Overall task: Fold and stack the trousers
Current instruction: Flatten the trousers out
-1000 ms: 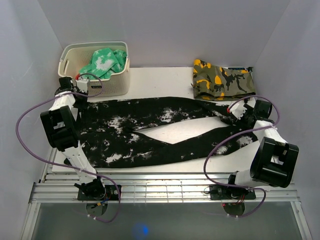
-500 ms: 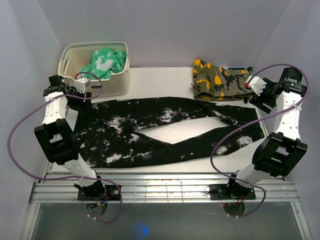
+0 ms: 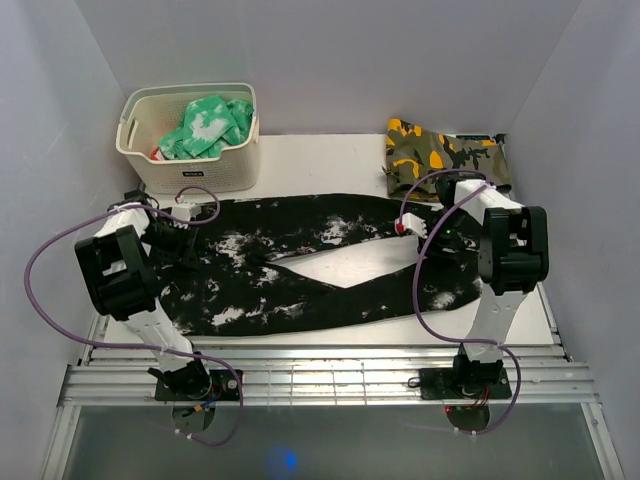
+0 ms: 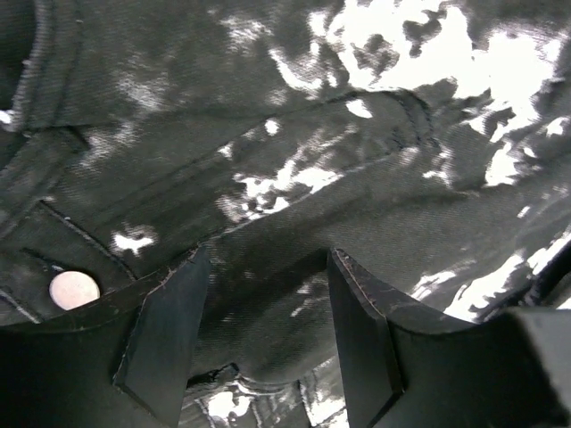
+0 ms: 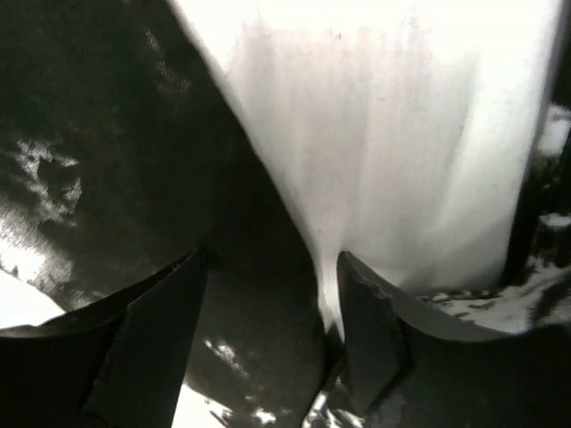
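The black, white-speckled trousers lie spread flat across the white table, waist at the left and both legs running right. My left gripper is low on the waist end. In the left wrist view it is open, with a soft ridge of fabric rising between its fingers and a metal button beside the left one. My right gripper is down at the near leg's inner edge. The right wrist view shows it open, straddling the dark leg edge and bare table.
A cream basket holding a green-and-white garment stands at the back left. A folded camouflage garment lies at the back right. Grey walls close in on both sides, and a metal rail runs along the near edge.
Both arms, raised at the outer ends a second ago, have come down and inward onto the trousers. The left gripper was narrower a second ago and is now open.
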`<state>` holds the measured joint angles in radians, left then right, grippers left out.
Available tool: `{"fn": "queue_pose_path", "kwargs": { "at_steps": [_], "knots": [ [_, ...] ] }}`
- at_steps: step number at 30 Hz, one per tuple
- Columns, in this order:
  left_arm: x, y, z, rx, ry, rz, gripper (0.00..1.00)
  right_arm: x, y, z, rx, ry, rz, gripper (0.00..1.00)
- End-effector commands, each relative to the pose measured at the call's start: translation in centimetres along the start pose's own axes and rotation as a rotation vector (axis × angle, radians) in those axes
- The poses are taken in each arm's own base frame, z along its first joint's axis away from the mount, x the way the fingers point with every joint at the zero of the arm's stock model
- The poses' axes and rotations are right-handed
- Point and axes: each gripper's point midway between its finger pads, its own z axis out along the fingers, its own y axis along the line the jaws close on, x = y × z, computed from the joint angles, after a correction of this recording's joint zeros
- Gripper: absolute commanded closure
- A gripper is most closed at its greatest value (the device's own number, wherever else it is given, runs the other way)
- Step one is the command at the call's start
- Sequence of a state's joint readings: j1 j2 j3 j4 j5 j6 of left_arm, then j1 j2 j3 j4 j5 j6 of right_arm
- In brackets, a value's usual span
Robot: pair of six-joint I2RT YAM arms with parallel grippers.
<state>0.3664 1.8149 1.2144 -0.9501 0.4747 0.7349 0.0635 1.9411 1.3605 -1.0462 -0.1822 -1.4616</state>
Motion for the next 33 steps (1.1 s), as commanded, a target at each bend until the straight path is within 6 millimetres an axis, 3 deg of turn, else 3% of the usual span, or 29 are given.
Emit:
{"fn": "queue_pose_path", "kwargs": {
  "at_steps": [1,3,6,7,8,9,10,14,16,17,19,20,21,22,23,24,25,26,27,30,31,32,33],
  "knots": [
    [0.6,2.3,0.8,-0.066,0.012,-0.010,0.34,2.0,-0.9,0.3,0.003,0.089,0.008,0.33],
    [0.9,3.2,1.1,-0.092,0.031,-0.020,0.36,2.9,-0.9,0.0,0.005,0.103,0.017,0.33],
    [1.7,4.3,1.5,-0.118,0.052,-0.043,0.41,6.2,-0.2,-1.2,0.010,0.153,0.058,0.44],
    [1.9,5.4,1.8,-0.130,0.054,-0.071,0.52,7.9,1.2,-3.5,0.011,0.156,0.079,0.65],
    [1.9,5.4,1.8,-0.130,0.054,-0.076,0.52,7.9,1.4,-3.5,0.001,0.156,0.081,0.71],
    [1.8,5.7,1.8,-0.133,0.049,-0.083,0.58,8.2,1.2,-4.8,0.037,0.154,0.085,0.78],
    [1.8,5.7,1.9,-0.132,0.050,-0.093,0.62,8.2,1.1,-5.7,0.063,0.154,0.089,0.92],
    [0.8,5.9,1.6,-0.138,0.012,-0.112,0.80,7.2,0.2,-10.9,0.202,0.096,0.098,0.92],
    [0.1,6.0,1.1,-0.154,-0.018,-0.118,0.90,6.3,1.0,-14.6,0.322,0.050,0.091,0.92],
    [0.0,6.0,0.9,-0.158,-0.023,-0.117,0.93,6.6,1.2,-14.1,0.314,0.040,0.095,0.92],
    [-0.3,6.0,0.3,-0.173,-0.043,-0.112,0.98,7.2,2.5,-16.5,0.436,0.051,0.062,0.92],
    [-0.4,6.2,0.1,-0.185,-0.051,-0.110,1.00,7.9,4.5,-13.9,0.395,0.052,0.058,0.92],
    [-0.2,6.5,-0.2,-0.196,-0.058,-0.118,1.00,8.7,6.3,-15.1,0.474,0.079,0.050,0.92],
    [-0.2,6.7,-0.5,-0.207,-0.067,-0.122,1.00,9.3,7.5,-14.4,0.494,0.100,0.031,0.92],
    [-0.2,6.9,-0.7,-0.220,-0.079,-0.122,1.00,10.2,9.0,-10.8,0.461,0.122,-0.028,0.92],
    [0.0,7.3,-1.0,-0.230,-0.085,-0.134,1.00,11.2,10.5,-11.2,0.536,0.180,-0.037,0.92],
    [0.2,7.5,-1.1,-0.235,-0.087,-0.143,1.00,11.7,11.5,-10.1,0.543,0.211,-0.061,0.92],
    [0.4,7.9,-1.2,-0.247,-0.083,-0.146,1.00,12.2,12.9,-6.9,0.496,0.226,-0.101,0.92],
    [0.5,8.1,-1.4,-0.252,-0.084,-0.154,1.00,12.6,13.8,-6.7,0.518,0.263,-0.105,0.92],
    [0.3,8.5,-2.0,-0.263,-0.091,-0.148,1.00,13.7,15.4,-5.0,0.481,0.302,-0.075,0.49],
    [0.0,8.4,-2.3,-0.260,-0.098,-0.141,1.00,13.9,15.4,-5.2,0.479,0.300,-0.058,0.29],
    [-0.1,8.1,-2.6,-0.252,-0.101,-0.137,0.98,14.1,15.3,-4.9,0.456,0.278,-0.033,0.19],
    [-1.0,7.9,-3.3,-0.245,-0.128,-0.119,0.80,14.4,15.0,-5.5,0.466,0.259,0.025,0.15]
  ]
}}
